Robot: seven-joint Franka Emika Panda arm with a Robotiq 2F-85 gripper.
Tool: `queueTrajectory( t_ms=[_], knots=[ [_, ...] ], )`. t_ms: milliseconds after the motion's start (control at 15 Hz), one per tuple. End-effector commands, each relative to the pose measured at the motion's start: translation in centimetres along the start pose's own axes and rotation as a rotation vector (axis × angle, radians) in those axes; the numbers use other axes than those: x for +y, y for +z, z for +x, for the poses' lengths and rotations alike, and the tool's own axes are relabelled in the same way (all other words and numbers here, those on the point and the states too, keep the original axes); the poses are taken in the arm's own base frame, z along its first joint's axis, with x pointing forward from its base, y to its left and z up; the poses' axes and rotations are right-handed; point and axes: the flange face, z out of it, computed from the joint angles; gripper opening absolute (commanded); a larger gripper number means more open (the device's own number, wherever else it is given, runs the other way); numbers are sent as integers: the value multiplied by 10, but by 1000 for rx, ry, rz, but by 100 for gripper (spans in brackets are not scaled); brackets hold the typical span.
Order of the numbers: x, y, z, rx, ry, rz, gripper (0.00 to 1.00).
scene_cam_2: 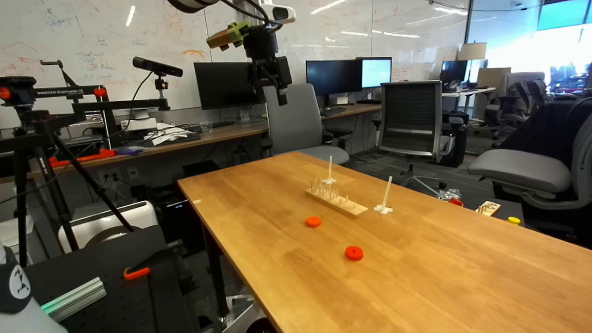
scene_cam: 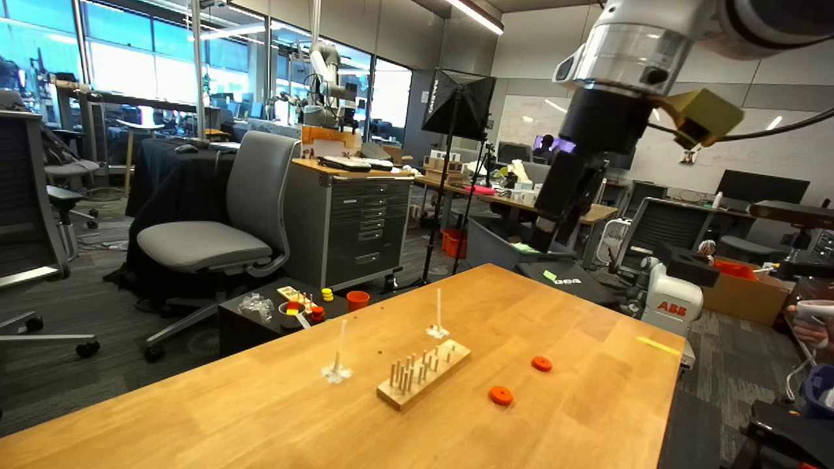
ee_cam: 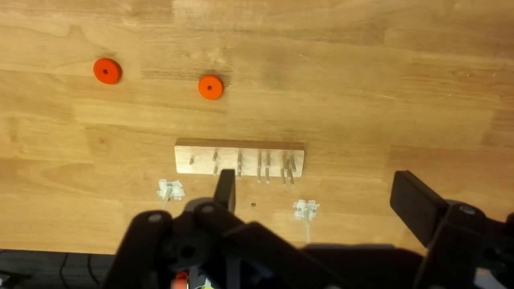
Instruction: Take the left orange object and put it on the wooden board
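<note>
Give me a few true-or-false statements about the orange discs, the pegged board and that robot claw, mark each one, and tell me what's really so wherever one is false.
1. The left orange disc and right orange disc (sides as in both exterior views) each have a small central hole. True.
2. The discs touch each other. False: a gap separates them on the tabletop.
3. The claw is open. True.
4. It presses against the tabletop. False: both exterior views show it hanging above.
5. Several pegs rise from the wooden board. True.
6. The left disc sits on the board. False: it lies on the tabletop, apart from the board.
</note>
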Motion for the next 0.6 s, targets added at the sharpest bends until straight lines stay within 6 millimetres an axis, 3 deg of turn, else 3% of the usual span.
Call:
queueTrajectory(
  t_ms=[0,200,400,533],
  knots=[
    [-1,26,46,-65,84,-24,100],
    [8,58,62,-170,151,-37,100],
    [39,87,69,-273,236,-75,100],
    [65,94,74,-291,274,-65,100]
  ],
)
